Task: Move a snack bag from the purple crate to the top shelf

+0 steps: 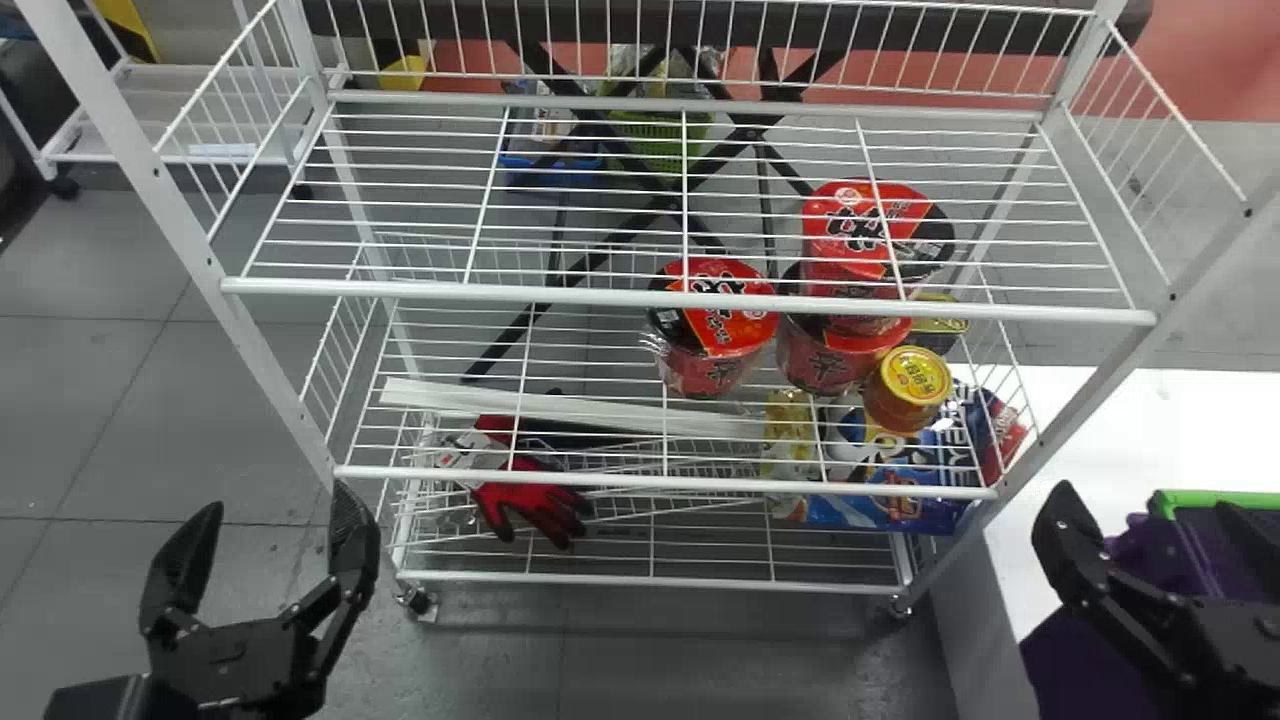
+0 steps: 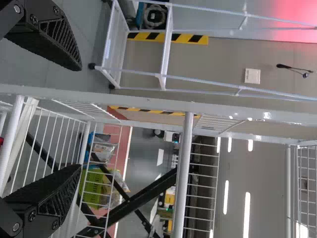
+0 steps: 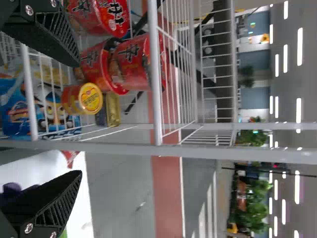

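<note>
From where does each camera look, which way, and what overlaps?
Head view: on the head, facing forward and down at the white wire rack; black left tool and black right tool show low.
Left wrist view: on the left wrist, facing forward through the rack; left tool's fingers show.
Right wrist view: on the right wrist, facing red round cups; right tool's fingers show.
Shared: head and right wrist views, those cups.

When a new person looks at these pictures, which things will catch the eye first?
Probably the red cups on the middle shelf, right of centre, one stacked on another. Below them, toward the left, is a red glove. In the head view's bottom corners, the left gripper and right gripper stand open, the latter by the purple crate.
</note>
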